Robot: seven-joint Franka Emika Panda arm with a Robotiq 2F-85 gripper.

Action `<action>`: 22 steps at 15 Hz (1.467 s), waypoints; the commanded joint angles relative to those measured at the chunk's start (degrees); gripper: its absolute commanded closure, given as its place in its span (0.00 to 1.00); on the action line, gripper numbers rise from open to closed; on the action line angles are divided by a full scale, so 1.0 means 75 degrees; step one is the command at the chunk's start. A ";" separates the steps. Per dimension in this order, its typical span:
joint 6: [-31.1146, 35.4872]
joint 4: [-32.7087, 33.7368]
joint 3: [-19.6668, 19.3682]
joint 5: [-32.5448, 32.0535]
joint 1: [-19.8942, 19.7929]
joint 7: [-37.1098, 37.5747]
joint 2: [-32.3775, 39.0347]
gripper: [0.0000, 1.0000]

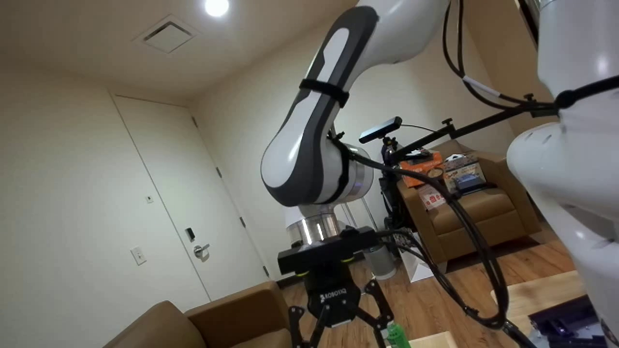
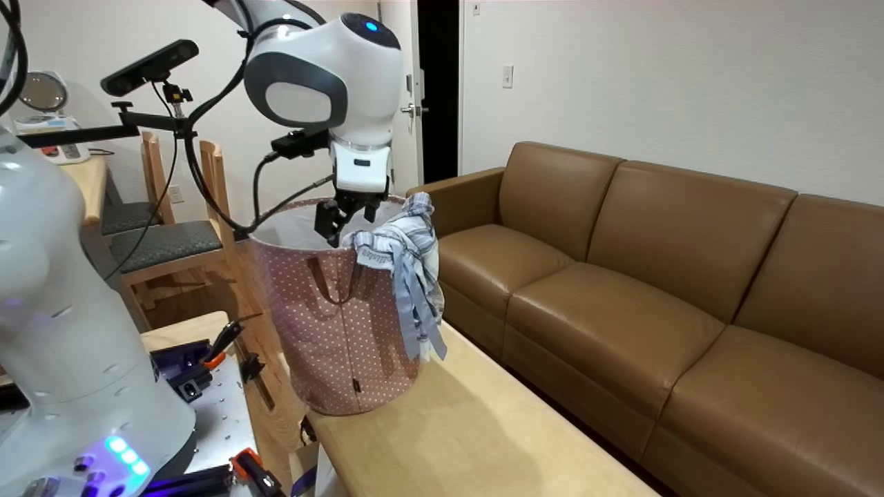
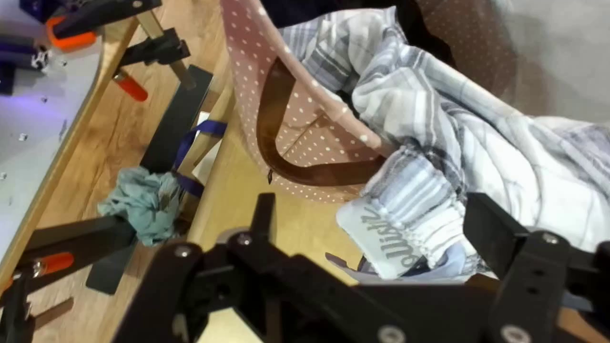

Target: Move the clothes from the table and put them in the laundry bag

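The pink polka-dot laundry bag (image 2: 311,324) stands upright on the wooden table; its wall and brown handle also show in the wrist view (image 3: 248,57). A white, grey and blue plaid garment (image 2: 418,259) hangs over the bag's rim, part inside and part down the outside; in the wrist view the garment (image 3: 405,100) shows a cuff and a lettered pale tag. Dark cloth (image 3: 305,10) lies inside the bag. My gripper (image 2: 350,219) is above the bag's rim beside the garment. In the wrist view its fingers (image 3: 374,209) are wide apart, with the cuff and tag beyond them, not gripped.
The wooden table (image 2: 483,442) runs along a brown sofa (image 2: 587,304). Clamps (image 3: 131,85) and a crumpled teal cloth (image 3: 145,202) lie by the robot's base. A green bottle (image 1: 397,335) shows near the gripper in an exterior view. Chairs (image 2: 166,245) stand behind.
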 commanded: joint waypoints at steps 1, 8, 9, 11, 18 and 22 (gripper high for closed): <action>0.0322 0.0124 -0.0194 0.1808 -0.0010 -0.0633 0.1077 0.00; 0.1437 0.0228 0.0079 0.5530 -0.0138 -0.2417 0.2441 0.00; 0.1607 0.0261 0.0101 0.5839 -0.0148 -0.2650 0.2625 0.00; 0.1830 0.0351 0.0097 0.6353 -0.0158 -0.3080 0.3021 0.00; 0.2218 0.0819 0.0140 0.7232 -0.0070 -0.4160 0.4033 0.00; 0.2355 0.1232 0.0171 0.7548 -0.0048 -0.5539 0.4401 0.00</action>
